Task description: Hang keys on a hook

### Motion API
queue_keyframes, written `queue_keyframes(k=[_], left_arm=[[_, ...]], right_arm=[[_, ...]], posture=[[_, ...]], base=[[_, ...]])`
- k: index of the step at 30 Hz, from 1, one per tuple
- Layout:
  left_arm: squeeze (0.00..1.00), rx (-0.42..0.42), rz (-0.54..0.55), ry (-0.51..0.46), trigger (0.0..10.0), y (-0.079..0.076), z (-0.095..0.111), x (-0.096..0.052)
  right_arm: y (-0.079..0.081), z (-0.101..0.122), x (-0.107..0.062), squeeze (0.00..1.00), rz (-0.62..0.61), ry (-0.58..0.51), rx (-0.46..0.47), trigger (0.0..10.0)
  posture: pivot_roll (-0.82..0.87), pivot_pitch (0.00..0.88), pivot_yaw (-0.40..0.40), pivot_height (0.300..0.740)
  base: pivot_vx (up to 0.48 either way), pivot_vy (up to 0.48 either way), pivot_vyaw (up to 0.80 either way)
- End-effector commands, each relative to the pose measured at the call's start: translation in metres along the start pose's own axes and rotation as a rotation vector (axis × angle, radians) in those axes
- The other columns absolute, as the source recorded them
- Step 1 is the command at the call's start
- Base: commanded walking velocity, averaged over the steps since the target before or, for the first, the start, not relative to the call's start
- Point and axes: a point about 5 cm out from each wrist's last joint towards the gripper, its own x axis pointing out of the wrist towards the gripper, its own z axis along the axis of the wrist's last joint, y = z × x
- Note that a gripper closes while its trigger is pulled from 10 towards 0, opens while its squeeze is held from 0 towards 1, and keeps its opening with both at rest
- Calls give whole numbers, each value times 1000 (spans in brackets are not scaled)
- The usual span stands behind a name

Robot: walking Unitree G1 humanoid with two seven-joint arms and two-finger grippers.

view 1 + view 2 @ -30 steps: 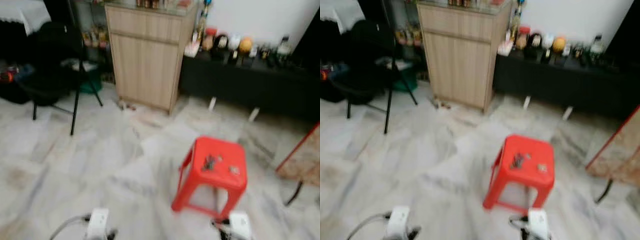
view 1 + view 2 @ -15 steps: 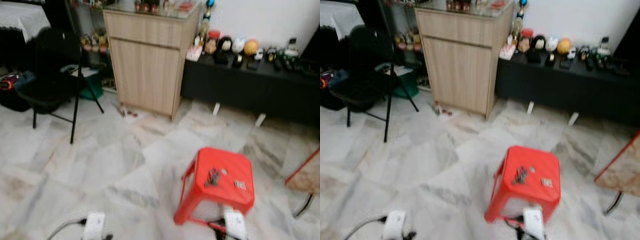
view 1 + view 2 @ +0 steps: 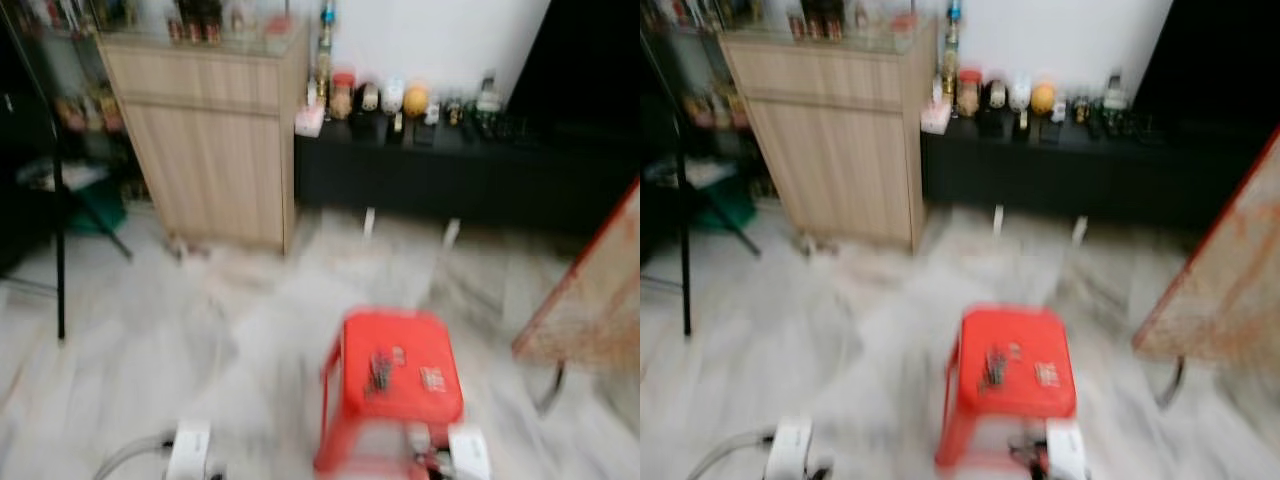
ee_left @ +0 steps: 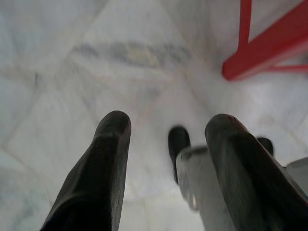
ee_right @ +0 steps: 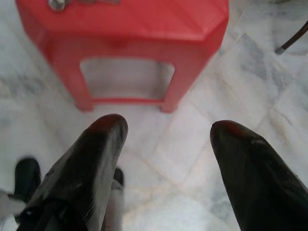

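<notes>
The right gripper [image 5: 166, 132] hangs with its black fingers spread wide and nothing between them, above the marble floor [image 3: 150, 340] just in front of the red stool [image 3: 395, 372]. The left gripper [image 4: 166, 127] is likewise parted and empty over bare floor beside a stool leg. The keys [image 3: 381, 366] lie near the middle of the stool's seat, with a small tag [image 3: 432, 378] toward its right edge. Behind stand a wooden cabinet [image 3: 215, 150] and a low black shelf [image 3: 440, 180] of bottles, blurred
</notes>
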Motion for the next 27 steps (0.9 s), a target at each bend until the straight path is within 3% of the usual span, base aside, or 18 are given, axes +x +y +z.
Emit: queue_keyframes(k=[1,6,27], left_arm=[[0,0,-12,-6,10000,-5,2,1],[0,0,-12,-6,10000,-5,2,1],[0,-2,-5,-20,10000,-4,4,1]], right_arm=[[-9,-1,0,0,-27,1,-1,10000],[-9,0,0,0,-25,-6,2,10000],[-10,1,0,0,-24,-18,10,10000]], posture=[[52,0,-46,740],[55,0,-48,740],[54,0,-50,740]], base=[[266,0,0],[259,0,0],[0,0,0]])
